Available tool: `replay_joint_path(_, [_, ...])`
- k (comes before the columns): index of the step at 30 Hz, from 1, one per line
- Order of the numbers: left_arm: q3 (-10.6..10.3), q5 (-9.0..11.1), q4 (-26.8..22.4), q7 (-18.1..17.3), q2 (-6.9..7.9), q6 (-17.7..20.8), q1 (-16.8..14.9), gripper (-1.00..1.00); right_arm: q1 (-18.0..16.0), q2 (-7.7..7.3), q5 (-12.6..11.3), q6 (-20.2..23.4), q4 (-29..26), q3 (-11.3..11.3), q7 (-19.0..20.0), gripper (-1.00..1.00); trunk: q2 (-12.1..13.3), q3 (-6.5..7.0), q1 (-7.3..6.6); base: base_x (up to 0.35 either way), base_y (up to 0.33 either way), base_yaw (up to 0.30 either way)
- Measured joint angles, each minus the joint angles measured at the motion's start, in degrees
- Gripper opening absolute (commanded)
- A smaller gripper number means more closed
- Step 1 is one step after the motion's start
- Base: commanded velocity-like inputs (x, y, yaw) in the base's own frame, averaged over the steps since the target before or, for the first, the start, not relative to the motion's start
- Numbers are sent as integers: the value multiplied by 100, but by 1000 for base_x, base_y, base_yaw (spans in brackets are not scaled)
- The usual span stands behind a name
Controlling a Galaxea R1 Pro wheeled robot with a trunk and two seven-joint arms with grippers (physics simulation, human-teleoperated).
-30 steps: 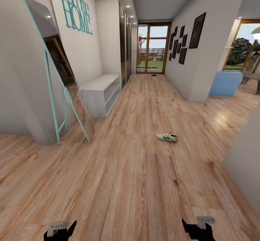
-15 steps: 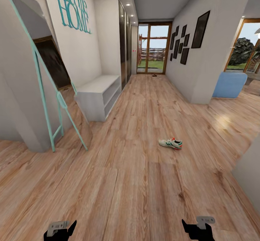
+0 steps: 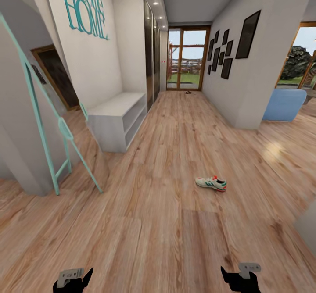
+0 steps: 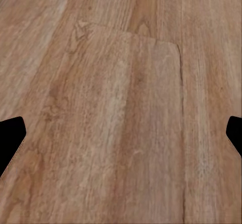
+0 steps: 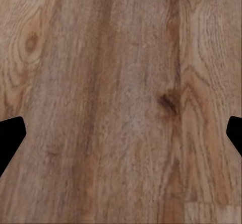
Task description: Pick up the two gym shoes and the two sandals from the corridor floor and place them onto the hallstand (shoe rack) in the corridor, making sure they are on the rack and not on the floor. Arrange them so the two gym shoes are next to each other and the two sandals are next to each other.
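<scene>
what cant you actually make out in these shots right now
- Small dark thing on the floor by the far glass door, head view: too small to tell whether it is a sandal.
- Left gripper and right gripper, head view: cut off by the bottom edge.
- Standing mirror, head view: cut off by the left and top edges.
- Blue seat, head view: partly behind the wall corner.

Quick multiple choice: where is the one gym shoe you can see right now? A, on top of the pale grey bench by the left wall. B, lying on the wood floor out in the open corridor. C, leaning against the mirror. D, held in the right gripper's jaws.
B: the gym shoe lies flat on the corridor floor, well apart from the grey bench unit and ahead of both grippers.
</scene>
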Motion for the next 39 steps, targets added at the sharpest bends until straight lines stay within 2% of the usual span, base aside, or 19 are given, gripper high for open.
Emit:
replay_joint_path(23, [3, 0, 0, 0, 7, 0, 0, 100, 0, 3, 0, 0, 4, 0, 0, 100, 0, 0, 0, 336, 1, 0])
replay_joint_path(39, [1, 6, -1, 0, 7, 0, 0, 100, 3, 15, 0, 0, 7, 0, 0, 100, 0, 0, 0, 336, 67, 0])
